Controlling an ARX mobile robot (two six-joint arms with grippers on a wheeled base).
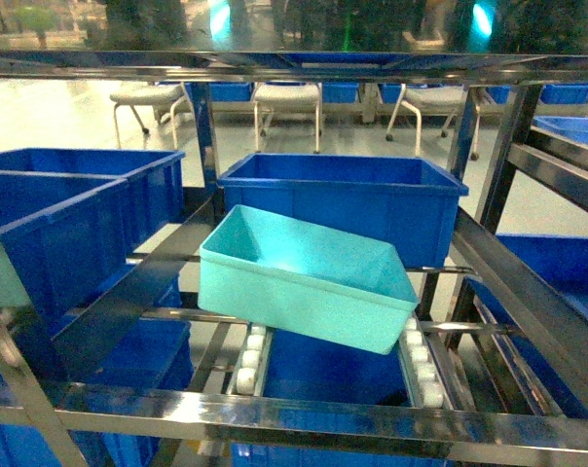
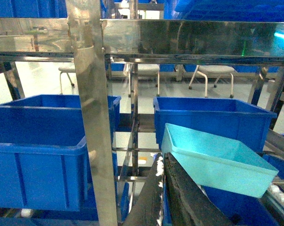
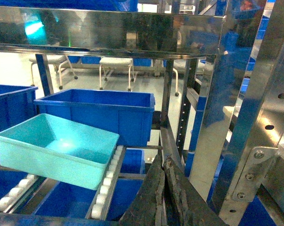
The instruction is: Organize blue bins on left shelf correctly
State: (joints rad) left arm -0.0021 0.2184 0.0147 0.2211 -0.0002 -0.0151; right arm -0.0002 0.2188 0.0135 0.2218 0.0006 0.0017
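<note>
tub [image 1: 304,277] skewed on shelf [image 1: 323,413] rollers, frame centre | both our grippers look pressed together, empty | we should square it gently

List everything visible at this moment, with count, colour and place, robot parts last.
turquoise tub: one, light turquoise, empty, sitting skewed on the roller lane in the middle of the rack
dark blue crates: several; one behind the tub, two at left, more below and at right
flow rack: one, shiny steel, rails and uprights across all views
white rollers: rows, white, along the lane edges under the tub
chairs: at least three, white, on the floor behind the rack
left gripper: dark, jaws closed, low in the left wrist view
right gripper: dark, jaws closed, low in the right wrist view
</note>
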